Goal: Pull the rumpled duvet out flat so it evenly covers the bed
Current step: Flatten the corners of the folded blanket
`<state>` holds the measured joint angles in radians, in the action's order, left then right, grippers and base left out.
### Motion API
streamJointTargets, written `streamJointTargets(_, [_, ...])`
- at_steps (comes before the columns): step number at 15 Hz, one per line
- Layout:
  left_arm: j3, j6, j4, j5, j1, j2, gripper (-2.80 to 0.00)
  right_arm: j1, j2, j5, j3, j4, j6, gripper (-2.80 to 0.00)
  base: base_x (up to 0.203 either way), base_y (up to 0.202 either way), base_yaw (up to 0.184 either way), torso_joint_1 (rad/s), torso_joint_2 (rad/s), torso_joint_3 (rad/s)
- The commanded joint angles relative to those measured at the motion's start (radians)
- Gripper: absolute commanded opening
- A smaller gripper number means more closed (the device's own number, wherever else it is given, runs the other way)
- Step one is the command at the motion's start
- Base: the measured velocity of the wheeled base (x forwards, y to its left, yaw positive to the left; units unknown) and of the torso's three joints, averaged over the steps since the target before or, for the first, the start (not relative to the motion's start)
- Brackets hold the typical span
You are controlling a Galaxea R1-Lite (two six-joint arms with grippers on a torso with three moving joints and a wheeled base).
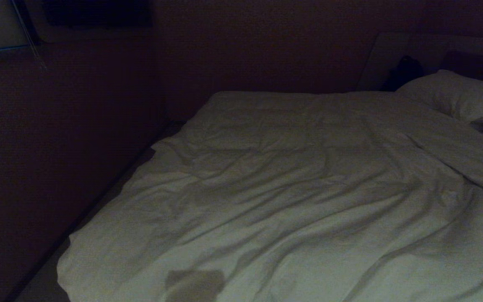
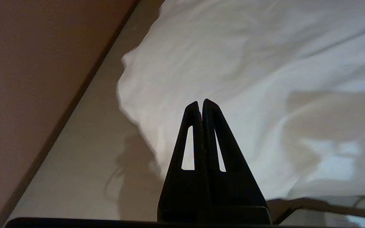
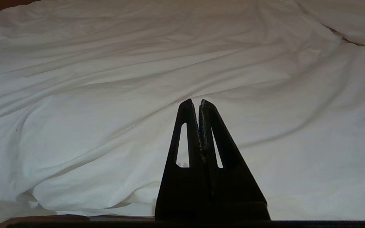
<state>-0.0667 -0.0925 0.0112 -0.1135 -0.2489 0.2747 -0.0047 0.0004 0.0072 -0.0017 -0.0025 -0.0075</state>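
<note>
The left end effector (image 2: 200,103) is clenched on nothing, its tips pressed together over the duvet's corner, beside a strip of pale floor (image 2: 84,164). The right end effector (image 3: 194,102) is likewise clenched and empty, hanging above the duvet's wrinkled middle. In the head view, the duvet (image 1: 292,201) spreads across the bed from lower left to right, with a pillow (image 1: 455,94) at upper right.

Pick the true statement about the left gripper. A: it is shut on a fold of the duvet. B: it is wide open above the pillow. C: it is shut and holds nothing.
C: the left gripper has its fingers pressed together with nothing between them, hanging clear above the duvet edge.
</note>
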Motion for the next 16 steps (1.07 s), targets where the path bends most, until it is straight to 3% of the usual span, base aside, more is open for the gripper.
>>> streamJointTargets(1, [0.010,0.009,-0.008,-0.018,0.016,0.007,-2.80,0.000,0.001,0.000,0.000,-0.001,0.000,-2.80,0.000,0.000,0.000,0.000,0.00,0.000])
streamJointTargets(5, [0.010,0.079,-0.007,-0.018,0.063,0.009,-2.80,0.000,0.001,0.000,0.000,-0.001,0.000,-2.80,0.000,0.000,0.000,0.000,0.00,0.000])
streamJointTargets(13, [0.010,0.081,-0.010,-0.010,0.186,0.007,-2.80,0.000,0.001,0.000,0.000,0.001,0.000,-2.80,0.000,0.000,0.000,0.000,0.00,0.000])
streamJointTargets(16, [0.004,0.080,0.011,-0.009,0.245,-0.079,-2.80,0.000,0.001,0.000,0.000,-0.001,0.000,-2.80,0.000,0.000,0.000,0.000,0.00,0.000])
